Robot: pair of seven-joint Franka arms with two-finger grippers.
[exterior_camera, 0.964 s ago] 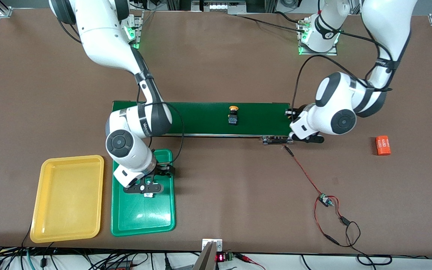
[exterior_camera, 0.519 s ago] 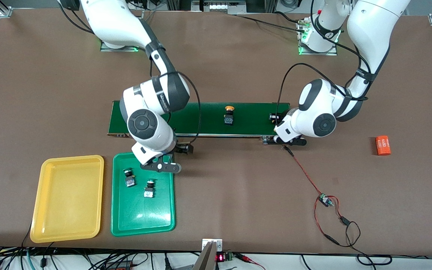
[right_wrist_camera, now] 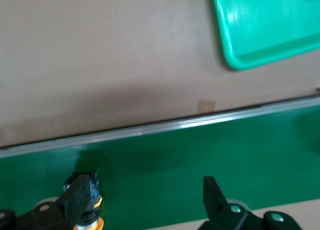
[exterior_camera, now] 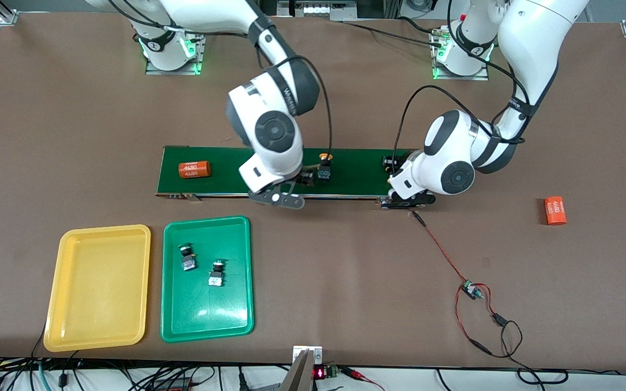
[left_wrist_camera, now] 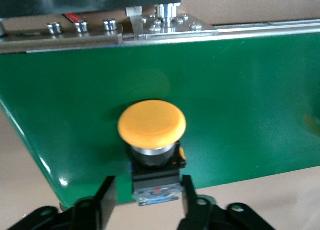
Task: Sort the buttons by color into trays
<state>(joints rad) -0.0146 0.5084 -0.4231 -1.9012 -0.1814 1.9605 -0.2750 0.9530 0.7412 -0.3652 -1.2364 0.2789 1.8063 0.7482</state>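
Two green-capped buttons [exterior_camera: 187,257] [exterior_camera: 216,274] lie in the green tray [exterior_camera: 204,312]. The yellow tray [exterior_camera: 98,288] beside it holds nothing. A yellow-capped button [exterior_camera: 324,167] [right_wrist_camera: 89,192] stands mid-belt. My right gripper [exterior_camera: 308,176] [right_wrist_camera: 145,190] is open just above the belt, one finger next to that button. At the belt's left-arm end, another yellow-capped button [left_wrist_camera: 152,124] [exterior_camera: 388,162] rests on the belt. My left gripper [exterior_camera: 393,169] [left_wrist_camera: 147,187] is open and straddles its black body, with a gap on one side.
The dark-green conveyor belt [exterior_camera: 356,174] runs between the arms. An orange numbered cylinder [exterior_camera: 194,169] lies on it toward the right arm's end. Another orange cylinder [exterior_camera: 553,210] lies on the table at the left arm's end. Red and black wires [exterior_camera: 470,290] trail from the belt toward the front camera.
My right arm left the green tray, where a second green button now lies, and swung up to the belt. The mid-belt yellow button drifted toward the right arm's end. My left arm shifted slightly along the belt.
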